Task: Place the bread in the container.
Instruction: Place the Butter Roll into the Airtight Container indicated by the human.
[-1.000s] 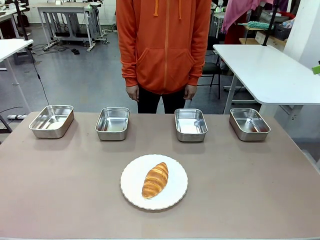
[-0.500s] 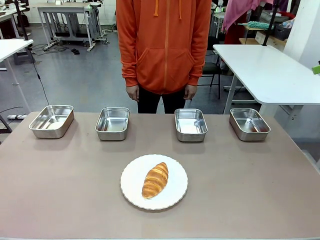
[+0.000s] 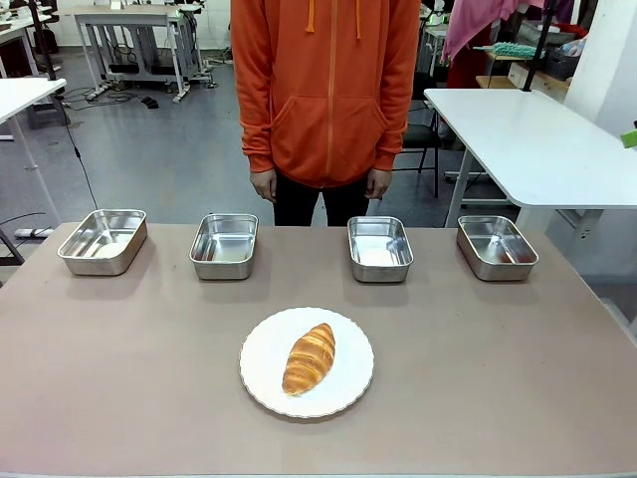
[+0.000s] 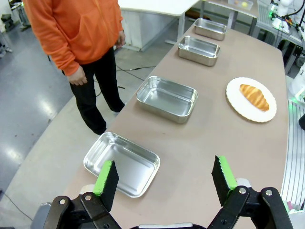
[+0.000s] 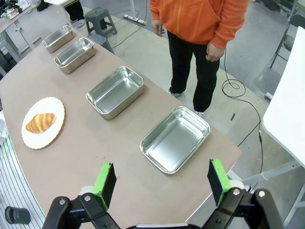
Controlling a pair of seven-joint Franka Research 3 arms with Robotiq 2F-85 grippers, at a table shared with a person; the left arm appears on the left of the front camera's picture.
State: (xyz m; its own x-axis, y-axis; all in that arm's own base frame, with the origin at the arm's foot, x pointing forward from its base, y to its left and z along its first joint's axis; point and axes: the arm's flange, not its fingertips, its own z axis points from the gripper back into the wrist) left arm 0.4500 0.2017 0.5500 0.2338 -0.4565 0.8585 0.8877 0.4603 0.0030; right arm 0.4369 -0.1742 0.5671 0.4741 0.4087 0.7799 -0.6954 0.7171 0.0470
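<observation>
Round white scalloped plate (image 4: 236,95) is seen well ahead of the left gripper's fingers (image 4: 104,177), off to the side of the finger at picture right. It is rested on the brown tabletop (image 4: 190,143). Person in orange hoodie (image 5: 200,19) is seen far ahead of the right gripper's fingers (image 5: 104,183), stood beyond the table's far edge. White side table (image 3: 537,139) is noted behind.

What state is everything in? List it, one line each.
Golden-brown croissant-shaped bread: lying on the plate, ungrasped.
Round white scalloped plate: holding the bread.
Four shallow rectangular stainless-steel trays: empty.
Left hand: open, empty.
Right hand: open, empty.
</observation>
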